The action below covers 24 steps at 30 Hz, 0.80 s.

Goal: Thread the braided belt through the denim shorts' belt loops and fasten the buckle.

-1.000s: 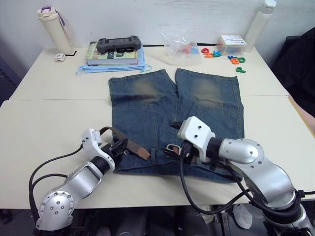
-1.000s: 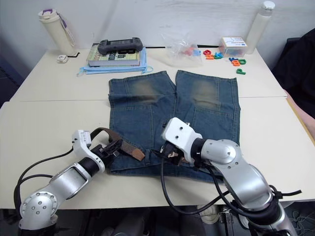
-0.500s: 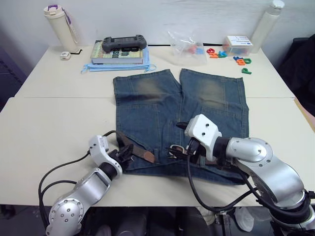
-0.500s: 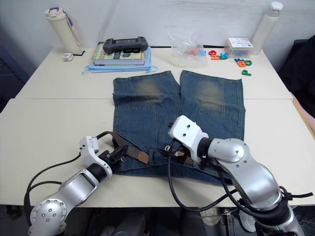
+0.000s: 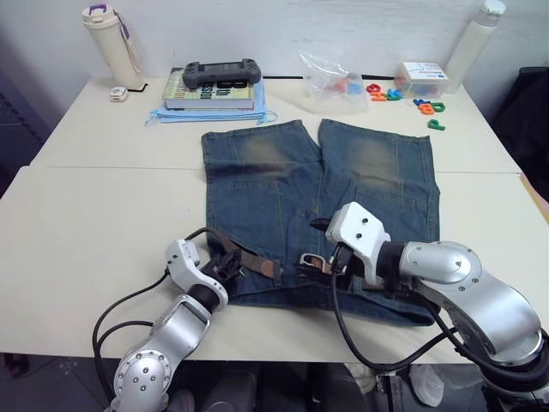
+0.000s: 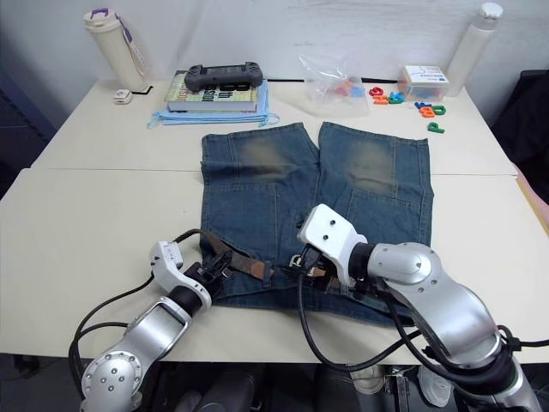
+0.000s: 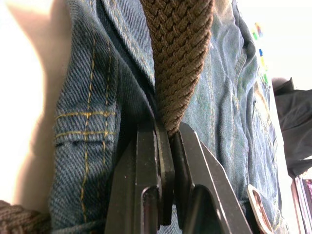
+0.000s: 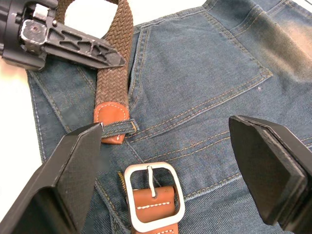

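Note:
The denim shorts (image 5: pixel 317 197) lie flat on the table, waistband toward me. My left gripper (image 7: pixel 168 129) is shut on the braided belt (image 7: pixel 180 58) at the shorts' left waist corner. The belt's tan tip (image 8: pixel 112 117) lies on the waistband with a denim belt loop (image 8: pixel 121 127) across it. Just right of the tip, the silver buckle (image 8: pixel 153 195) lies flat on the waistband. My right gripper (image 8: pixel 165 124) hovers over buckle and tip, open wide and holding nothing. In the left eye view the right gripper and buckle (image 5: pixel 310 260) sit close together.
At the back of the table stand a beige bottle (image 5: pixel 109 39), a book with a game controller (image 5: pixel 221 73) on it, a plastic bag (image 5: pixel 330 81), a small box (image 5: pixel 420 77), coloured letters (image 5: pixel 433 107) and a white bottle (image 5: pixel 476 43).
The head camera has shifted. My left gripper has carried the belt tip slightly to the right, closer to the buckle. The right gripper stays open over the buckle.

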Available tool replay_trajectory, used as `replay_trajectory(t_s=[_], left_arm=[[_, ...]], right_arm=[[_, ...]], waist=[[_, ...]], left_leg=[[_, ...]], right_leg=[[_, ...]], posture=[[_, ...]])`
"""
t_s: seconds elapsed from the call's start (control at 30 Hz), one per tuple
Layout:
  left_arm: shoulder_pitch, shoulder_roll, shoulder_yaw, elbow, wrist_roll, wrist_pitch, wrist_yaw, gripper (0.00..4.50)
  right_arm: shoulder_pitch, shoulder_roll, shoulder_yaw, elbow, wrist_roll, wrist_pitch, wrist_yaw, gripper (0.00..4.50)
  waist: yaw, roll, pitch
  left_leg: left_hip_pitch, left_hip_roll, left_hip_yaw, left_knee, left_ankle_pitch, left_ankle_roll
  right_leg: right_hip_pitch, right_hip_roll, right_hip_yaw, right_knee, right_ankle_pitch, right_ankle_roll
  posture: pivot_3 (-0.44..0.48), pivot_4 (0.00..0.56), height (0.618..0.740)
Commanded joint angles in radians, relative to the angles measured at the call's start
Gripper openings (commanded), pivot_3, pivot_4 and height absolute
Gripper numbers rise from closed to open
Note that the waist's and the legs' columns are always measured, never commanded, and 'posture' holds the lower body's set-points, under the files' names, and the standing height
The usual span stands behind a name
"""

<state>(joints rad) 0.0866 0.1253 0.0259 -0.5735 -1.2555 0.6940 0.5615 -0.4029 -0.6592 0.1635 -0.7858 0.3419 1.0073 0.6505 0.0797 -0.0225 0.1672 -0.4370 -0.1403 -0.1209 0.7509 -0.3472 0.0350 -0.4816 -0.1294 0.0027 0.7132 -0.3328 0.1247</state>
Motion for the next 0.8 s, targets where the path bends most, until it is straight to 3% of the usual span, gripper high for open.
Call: replay_trajectory(t_s=[0.03,0.43,0.8], left_arm=[[-0.002,-0.01,-0.039,0.001,-0.028,0.03,-0.032,0.0],[-0.093,0.03,-0.114,0.029,0.064,0.083,-0.236,0.0],[-0.098,-0.003,-0.1,0.061,0.112,0.097,-0.231,0.0]], right_arm=[[-0.012,-0.015,-0.03,-0.039,0.018,-0.003,-0.007,4.38],[0.041,-0.09,-0.001,-0.046,0.001,-0.055,0.005,4.38],[0.093,-0.171,0.013,-0.07,-0.014,-0.103,0.025,4.38]], waist=[[0.002,0.0,0.0],[0.003,0.001,0.0],[0.005,0.001,0.001]], left_leg=[[0.0,0.0,0.0,0.0,0.0,0.0],[-0.002,-0.001,0.0,0.0,0.0,0.003],[-0.001,-0.001,0.0,0.0,0.0,0.004]], right_leg=[[0.0,0.0,0.0,0.0,0.0,0.0],[0.001,0.0,0.0,-0.005,0.002,0.003],[0.002,-0.001,0.0,-0.006,0.002,0.004]], posture=[[0.0,0.15,0.659],[0.0,0.15,0.659],[0.0,0.15,0.659]])
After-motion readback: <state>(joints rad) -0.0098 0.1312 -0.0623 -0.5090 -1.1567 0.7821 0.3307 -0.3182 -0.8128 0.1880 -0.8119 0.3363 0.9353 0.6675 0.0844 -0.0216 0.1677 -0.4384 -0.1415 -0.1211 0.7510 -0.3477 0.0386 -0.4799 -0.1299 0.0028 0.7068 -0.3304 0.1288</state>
